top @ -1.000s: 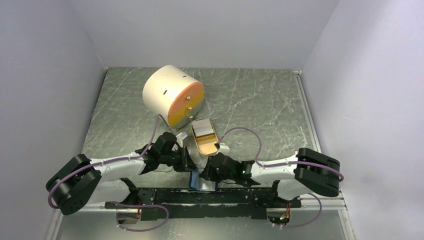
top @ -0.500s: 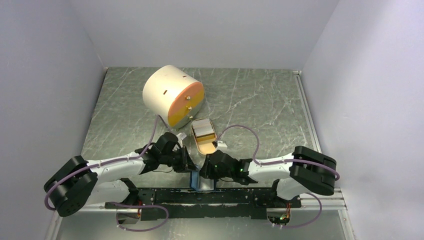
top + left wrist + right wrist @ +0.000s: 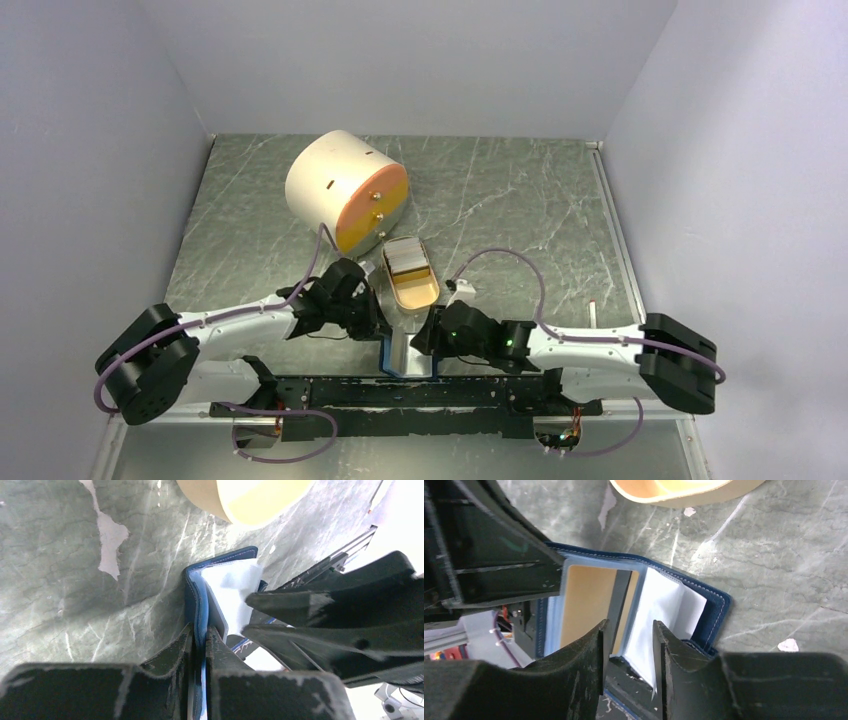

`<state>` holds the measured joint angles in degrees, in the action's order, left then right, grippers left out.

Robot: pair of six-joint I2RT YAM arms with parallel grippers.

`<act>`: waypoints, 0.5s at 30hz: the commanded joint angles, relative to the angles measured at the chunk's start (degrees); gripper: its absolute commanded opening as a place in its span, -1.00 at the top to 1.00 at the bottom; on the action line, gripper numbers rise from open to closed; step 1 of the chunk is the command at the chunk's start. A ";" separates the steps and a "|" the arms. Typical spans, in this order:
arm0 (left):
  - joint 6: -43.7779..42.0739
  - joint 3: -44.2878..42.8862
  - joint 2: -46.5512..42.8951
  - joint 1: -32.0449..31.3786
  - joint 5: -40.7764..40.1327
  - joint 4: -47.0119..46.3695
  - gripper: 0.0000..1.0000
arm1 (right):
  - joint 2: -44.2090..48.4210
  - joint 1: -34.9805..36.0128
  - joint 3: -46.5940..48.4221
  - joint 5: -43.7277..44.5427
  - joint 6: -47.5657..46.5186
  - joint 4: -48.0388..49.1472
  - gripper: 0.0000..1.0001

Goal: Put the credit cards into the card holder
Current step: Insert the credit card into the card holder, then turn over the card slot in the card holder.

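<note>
The dark blue card holder [image 3: 408,358] lies open at the table's near edge between both arms. My left gripper [image 3: 200,632] is shut on its left blue flap [image 3: 192,590] and holds it upright. A white card [image 3: 664,615] sits tucked in the right half, beside the tan pocket strip [image 3: 586,605]. My right gripper [image 3: 629,630] hovers over the holder's fold, open, with nothing between its fingers; the card's edge lies just beside the right finger. More credit cards [image 3: 404,256] lie stacked in the tan oval dish [image 3: 412,290].
A big cream cylinder with an orange face [image 3: 345,190] stands behind the dish. The dish's rim [image 3: 684,492] is close ahead of the right gripper. The arms' black base rail [image 3: 400,395] runs right below the holder. Grey walls enclose the marbled table [image 3: 520,200].
My right gripper's jaws have spread wider and let go of the white card in the holder. The right arm's elbow swung out to the right. The left gripper kept its grip on the flap.
</note>
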<state>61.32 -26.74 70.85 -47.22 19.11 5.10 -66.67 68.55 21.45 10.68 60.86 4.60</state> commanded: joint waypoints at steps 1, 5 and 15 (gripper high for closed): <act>-1.49 -3.60 -1.17 -0.45 -3.88 6.25 0.82 | 5.39 -0.19 0.20 1.77 1.04 -4.83 0.20; -3.00 -6.21 -2.29 -0.42 -7.50 12.32 0.82 | 5.78 0.36 0.77 -1.09 2.62 -0.33 0.25; -3.13 -8.38 -1.54 -0.43 -9.09 16.14 0.82 | -4.78 4.79 6.42 -0.63 6.33 7.70 -0.35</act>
<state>58.92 -32.99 69.60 -47.37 11.68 18.59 -68.07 71.88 23.11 8.16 65.73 10.96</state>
